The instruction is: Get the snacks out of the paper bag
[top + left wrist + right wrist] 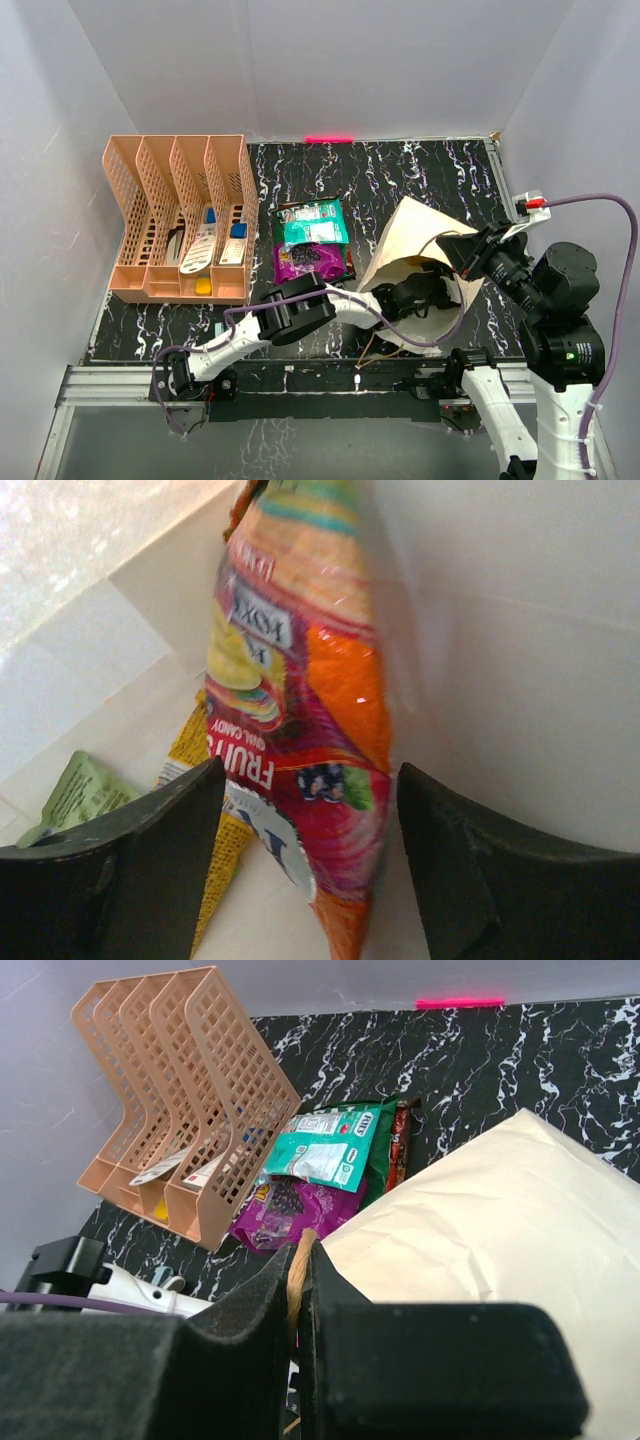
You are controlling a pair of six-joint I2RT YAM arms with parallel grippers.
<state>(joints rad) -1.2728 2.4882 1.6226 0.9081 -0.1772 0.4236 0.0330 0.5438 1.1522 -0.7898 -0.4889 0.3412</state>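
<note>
Cream-beige paper bag (pixel 410 235) with a brown cord handle (pixel 297 1280). Orange, red and yellow fruit candy packet (pixel 310 710), teal stripes at its top; light green packet (pixel 80 790); mustard yellow packet (pixel 187 748). Teal-and-white packet (pixel 312 225), glossy purple packet (pixel 300 265). Peach lattice file rack (pixel 180 215). Black table (pixel 400 170) veined in white like marble; bright pink strip (pixel 329 138).

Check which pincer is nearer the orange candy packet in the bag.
Left. The left pincer is inside the paper bag, open astride the orange candy packet; the right pincer is outside, shut on the bag's cord handle.
</note>
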